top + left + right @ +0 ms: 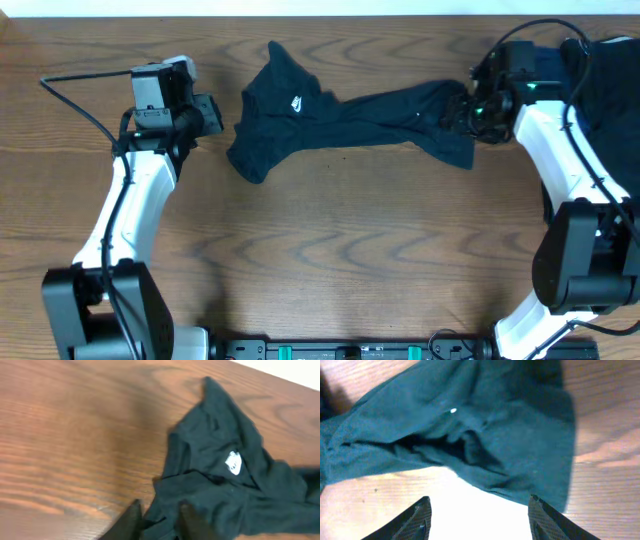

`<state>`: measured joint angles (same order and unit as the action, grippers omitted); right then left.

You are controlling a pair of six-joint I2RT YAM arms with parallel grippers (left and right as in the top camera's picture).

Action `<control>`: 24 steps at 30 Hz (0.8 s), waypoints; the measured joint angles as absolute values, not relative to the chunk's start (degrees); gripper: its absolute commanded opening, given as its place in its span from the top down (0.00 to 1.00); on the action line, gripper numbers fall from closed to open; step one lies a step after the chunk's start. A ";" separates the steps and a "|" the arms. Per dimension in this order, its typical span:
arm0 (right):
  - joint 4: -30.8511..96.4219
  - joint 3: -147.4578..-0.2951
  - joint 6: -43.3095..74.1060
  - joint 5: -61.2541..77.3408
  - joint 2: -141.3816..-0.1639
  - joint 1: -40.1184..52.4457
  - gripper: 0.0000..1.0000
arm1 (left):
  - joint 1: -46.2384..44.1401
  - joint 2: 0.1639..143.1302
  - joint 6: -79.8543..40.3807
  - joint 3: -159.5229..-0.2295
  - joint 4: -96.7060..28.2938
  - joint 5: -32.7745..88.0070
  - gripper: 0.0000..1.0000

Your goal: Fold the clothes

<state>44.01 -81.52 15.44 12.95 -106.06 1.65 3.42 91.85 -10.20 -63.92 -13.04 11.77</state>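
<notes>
The clothes here are a dark navy T-shirt (340,115) with a small white logo (297,101), lying crumpled and stretched left to right across the wooden table. My left gripper (222,113) is at its left edge. In the left wrist view the shirt (215,445) and logo (233,462) lie ahead, and the left gripper (160,505) stands a little open, hovering by the fabric's edge. My right gripper (462,108) is at the shirt's right end. In the right wrist view the right gripper (480,499) is partly open and empty, the shirt's hem (485,425) just beyond its tips.
Another dark garment (612,70) lies bunched at the table's far right corner, behind the right arm. Bare wood (340,240) runs from the shirt to the front edge. A black cable (75,95) trails left of the left arm.
</notes>
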 measured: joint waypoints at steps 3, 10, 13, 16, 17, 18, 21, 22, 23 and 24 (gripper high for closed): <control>43.88 -81.52 15.22 13.10 -106.06 3.55 0.39 | 3.49 94.94 -14.20 -63.94 -11.35 11.11 0.69; 43.42 -81.52 14.55 12.10 -106.06 7.33 0.37 | 3.49 104.40 -18.68 -63.94 -5.26 14.48 0.68; 43.40 -81.52 14.41 11.29 -106.06 8.32 0.37 | 3.22 106.63 -19.40 -63.94 -4.05 15.40 0.68; 43.29 -81.52 14.41 10.68 -106.06 8.95 0.37 | 2.74 107.68 -19.57 -63.94 -3.75 15.31 0.68; 43.18 -81.52 14.41 10.66 -106.06 8.99 0.37 | 2.46 107.94 -19.62 -63.94 -3.70 14.83 0.68; 43.20 -81.52 14.39 10.52 -106.06 9.19 0.37 | 2.20 108.20 -19.68 -63.94 -3.51 14.52 0.68; 43.18 -81.52 14.39 10.46 -106.06 9.26 0.36 | 1.30 109.08 -19.70 -63.94 -2.31 13.61 0.68; 43.20 -81.52 14.39 10.44 -106.06 9.26 0.36 | 0.97 109.43 -19.70 -63.94 -1.93 13.43 0.68; 43.20 -81.52 14.39 10.44 -106.06 9.26 0.36 | 0.71 109.71 -19.70 -63.94 -1.63 13.28 0.68; 43.22 -81.52 14.39 10.41 -106.06 9.26 0.36 | 0.40 110.06 -19.70 -63.94 -1.23 13.15 0.68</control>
